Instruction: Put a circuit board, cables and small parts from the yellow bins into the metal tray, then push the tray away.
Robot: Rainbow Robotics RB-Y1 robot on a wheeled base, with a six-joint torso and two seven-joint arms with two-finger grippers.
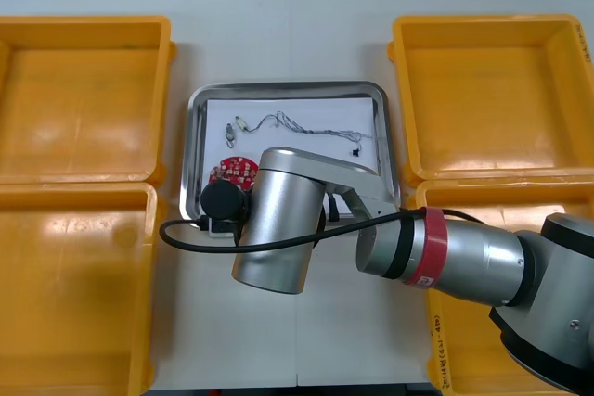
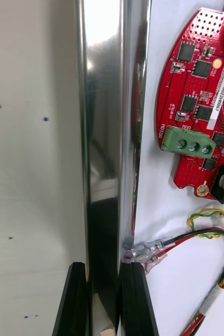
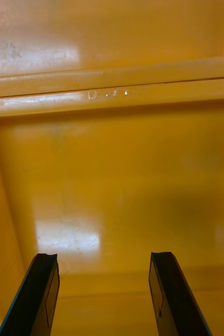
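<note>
The right arm point(image 1: 464, 252) reached across the desk point(image 1: 278, 6) from the robot's right, its forearm bent over the near end of the metal tray point(image 1: 197, 136). The right tool point(image 2: 104, 273) was closed on the tray's rim, one finger outside over the desk and the other inside, with the shiny wall pinched between them. Inside the tray lay the round red circuit board point(image 2: 195, 105). A red and yellow cable point(image 2: 216, 231) lay just beside the inner finger, and a thin cable point(image 1: 306, 127) lay farther up the white liner. The left tool point(image 3: 104, 257) hung with its fingers spread wide over the floor of a yellow bin point(image 3: 117, 173).
</note>
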